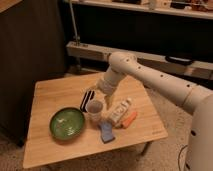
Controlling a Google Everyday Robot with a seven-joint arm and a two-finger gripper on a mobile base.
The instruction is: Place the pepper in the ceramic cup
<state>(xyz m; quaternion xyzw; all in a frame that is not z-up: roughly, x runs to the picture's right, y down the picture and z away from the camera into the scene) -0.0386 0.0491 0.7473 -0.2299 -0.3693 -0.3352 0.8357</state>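
Note:
The pepper (130,119) is a small orange tapered item lying on the wooden table (50,95), right of the white bottle (120,111). The ceramic cup (95,107) is a small pale cylinder standing upright near the table's middle, left of the bottle. My gripper (88,100) hangs just right of and slightly behind the cup, pointing down at the table. Its two pale fingers stand apart and hold nothing. The pepper is about a hand's width to the right of the gripper, beyond the bottle.
A wide green bowl (67,123) sits left of the cup. A blue item (106,132) lies in front of the cup. A dark cabinet (27,55) stands to the left, and a shelf rail (150,55) runs behind the table.

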